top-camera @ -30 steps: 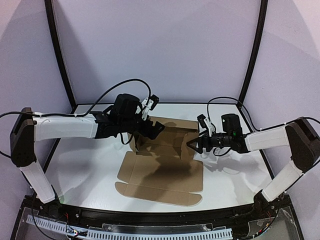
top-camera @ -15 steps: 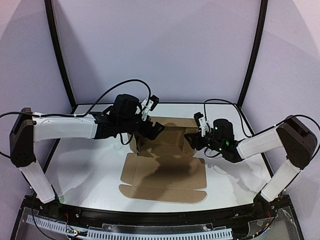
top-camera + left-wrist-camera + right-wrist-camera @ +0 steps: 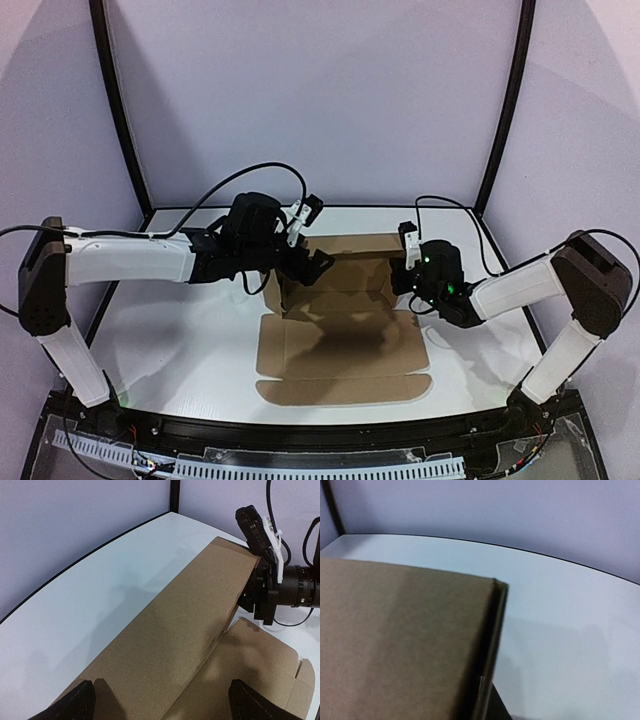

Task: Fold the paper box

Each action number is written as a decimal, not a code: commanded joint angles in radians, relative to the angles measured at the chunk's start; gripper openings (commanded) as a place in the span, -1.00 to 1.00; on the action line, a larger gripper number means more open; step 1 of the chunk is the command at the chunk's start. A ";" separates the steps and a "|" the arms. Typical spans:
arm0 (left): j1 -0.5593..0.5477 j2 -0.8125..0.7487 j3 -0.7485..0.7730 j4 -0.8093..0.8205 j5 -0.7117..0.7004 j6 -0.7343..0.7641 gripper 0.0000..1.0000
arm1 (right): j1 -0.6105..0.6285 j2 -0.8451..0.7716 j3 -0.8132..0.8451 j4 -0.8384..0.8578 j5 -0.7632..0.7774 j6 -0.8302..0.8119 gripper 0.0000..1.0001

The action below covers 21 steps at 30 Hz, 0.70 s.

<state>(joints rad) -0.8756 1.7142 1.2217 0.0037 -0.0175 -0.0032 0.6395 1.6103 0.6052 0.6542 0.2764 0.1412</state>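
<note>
Roughly half done, by my read. The paper box [image 3: 345, 320] sits mid-table [image 3: 180, 330]. Its tray end at 12 o'clock is up: the rear wall [image 3: 350, 244] stands and the short side walls look raised at 9 and 3. The lid panel [image 3: 345, 345] lies flat on the table toward 6 o'clock, and its tuck flap [image 3: 345, 390] is unfolded at the near edge.

Left to do, as I judge it:
- lock the side walls
- swing the lid over
- tuck the flap in

Left gripper [image 3: 317, 262] is at the box's 10 o'clock corner. Its jaws are spread wide. In the wrist view the fingers [image 3: 75, 705] straddle the standing rear wall, one on each face, and I see no clamp on it. So it is not gripping, just bracketing the wall.

Right gripper [image 3: 403, 278] is hard against the 3 o'clock side wall, near the 2 o'clock corner. Its wrist view is filled by cardboard at very close range, with the wall's edge running down the middle. The fingertips are mostly out of frame, so I can't tell whether it is pinching the wall or only pressed beside it.
</note>
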 commanded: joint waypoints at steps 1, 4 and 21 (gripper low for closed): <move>-0.006 0.043 -0.067 -0.211 0.041 -0.045 0.89 | 0.055 0.062 0.038 -0.063 0.177 0.042 -0.86; -0.005 0.042 -0.067 -0.208 0.040 -0.051 0.89 | 0.077 0.092 0.068 -0.105 0.310 0.095 -1.00; -0.005 0.042 -0.084 -0.210 0.010 -0.056 0.88 | 0.087 0.035 -0.012 -0.210 0.185 0.111 -0.33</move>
<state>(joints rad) -0.8772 1.7074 1.2078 0.0185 -0.0167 -0.0109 0.7193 1.6626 0.6544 0.6190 0.5122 0.2301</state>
